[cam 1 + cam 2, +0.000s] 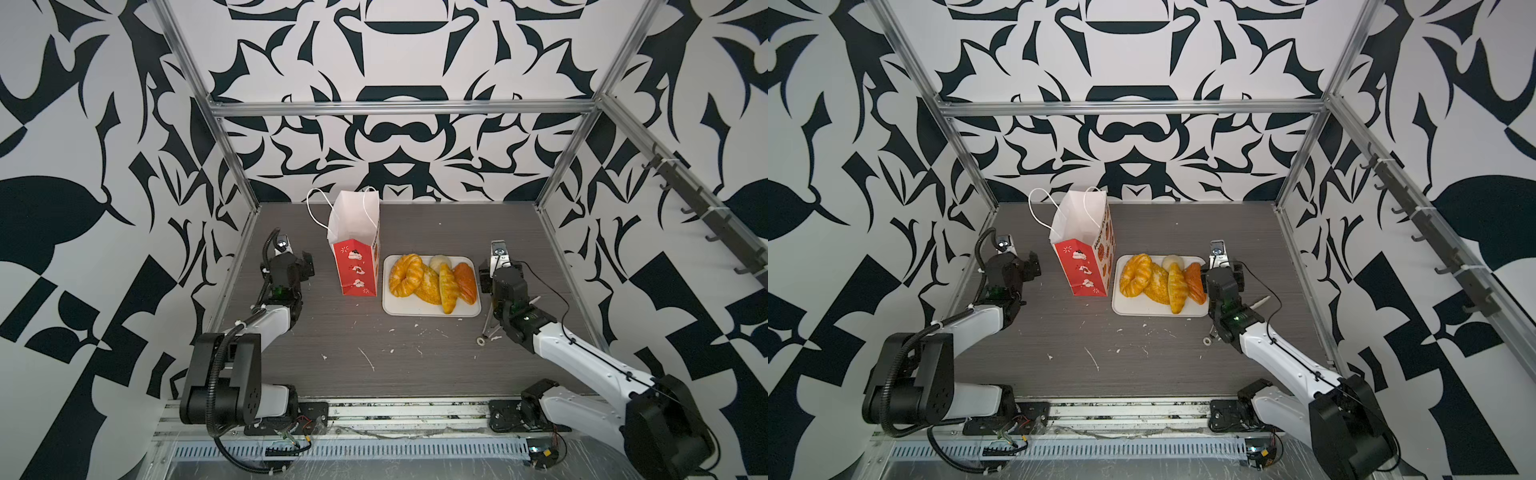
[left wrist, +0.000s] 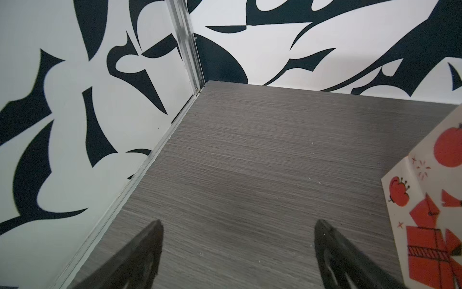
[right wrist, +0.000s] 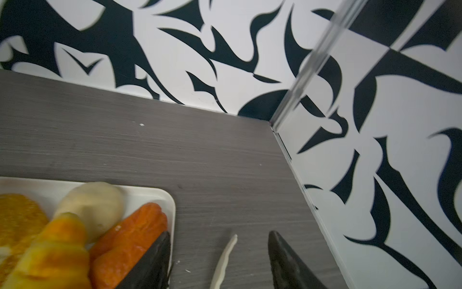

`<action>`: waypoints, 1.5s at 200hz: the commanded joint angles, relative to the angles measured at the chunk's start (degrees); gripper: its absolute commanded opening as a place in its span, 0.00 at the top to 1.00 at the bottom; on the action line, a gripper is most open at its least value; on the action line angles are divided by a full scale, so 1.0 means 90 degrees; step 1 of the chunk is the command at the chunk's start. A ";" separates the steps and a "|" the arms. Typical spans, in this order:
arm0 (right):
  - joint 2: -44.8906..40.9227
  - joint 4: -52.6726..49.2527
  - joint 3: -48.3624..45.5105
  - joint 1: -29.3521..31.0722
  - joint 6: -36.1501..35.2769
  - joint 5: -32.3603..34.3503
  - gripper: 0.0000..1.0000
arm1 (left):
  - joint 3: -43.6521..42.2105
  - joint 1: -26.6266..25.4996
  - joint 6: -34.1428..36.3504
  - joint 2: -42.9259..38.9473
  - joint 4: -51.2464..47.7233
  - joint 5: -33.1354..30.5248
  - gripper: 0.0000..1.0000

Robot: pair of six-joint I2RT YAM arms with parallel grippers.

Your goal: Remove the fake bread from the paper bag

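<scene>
Top views: the bag [image 1: 358, 266] stands upright on the counter [image 1: 374, 365] with its mouth open, just beside the tray [image 1: 432, 312]. All the bread is out of the bag and lies on the tray. The ring [image 1: 405, 274] is at the tray's bag-side end. Next come the flaky piece [image 1: 430, 287], the croissant [image 1: 448, 289] and the loaf [image 1: 466, 282], packed side by side and touching. The bun [image 1: 439, 262] sits at the tray's far edge, behind the croissant.

The left fingers [image 2: 140, 255] are spread wide and empty over bare counter, beyond the bag from the tray.

The right fingers [image 3: 287, 262] are apart and clamped on nothing, at the tray's end away from the bag. In the right wrist view one finger overlaps the loaf's end; whether they touch cannot be told. A white strip [image 3: 225, 260] lies on the counter just off the tray, seen between these fingers.
</scene>
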 commanded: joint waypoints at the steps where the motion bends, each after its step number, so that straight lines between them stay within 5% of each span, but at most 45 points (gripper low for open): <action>1: 0.0416 0.1063 -0.0086 -0.0265 0.0227 0.0589 0.36 | -0.0449 -0.0022 0.0077 0.0465 0.0905 -0.0126 0.00; 77: 0.3213 0.2960 0.0063 -0.0666 -0.0315 0.0523 0.35 | -0.0554 0.0194 -0.0216 0.0771 0.1275 -0.0059 0.01; 108: 0.2869 0.2939 -0.0240 -0.0806 0.0005 0.0032 0.35 | -0.1174 0.0282 -0.0182 0.1214 0.3010 -0.0230 0.01; 125: 0.2766 0.3204 -0.0451 -0.0856 0.0107 0.0065 0.33 | -0.1016 0.0270 -0.0408 0.0914 0.2143 -0.0171 0.01; 146: 0.2714 0.3527 -0.0651 -0.0902 0.0193 0.0077 0.30 | -0.1157 0.0271 -0.0248 0.1133 0.2847 -0.0227 0.01; 165: 0.2718 0.3520 -0.0654 -0.0926 0.0205 0.0041 0.30 | -0.1090 0.0272 -0.0361 0.0990 0.2428 -0.0176 0.01; 195: 0.2715 0.3578 -0.0899 -0.1383 0.0499 -0.1203 0.30 | -0.1118 0.0269 -0.0312 0.1049 0.2618 -0.0196 0.01; 206: 0.3182 0.4680 -0.1026 -0.1496 0.0247 -0.1179 0.28 | -0.1112 0.0268 -0.0313 0.1040 0.2578 -0.0170 0.01; 220: 0.2874 0.3773 -0.0907 -0.1524 0.0582 -0.1249 0.25 | -0.1116 0.0272 -0.0303 0.1056 0.2614 -0.0183 0.01; 300: 0.2966 0.4019 -0.0940 -0.1525 0.0430 -0.1237 0.22 | -0.1090 0.0468 -0.0479 0.1019 0.2459 0.0184 0.01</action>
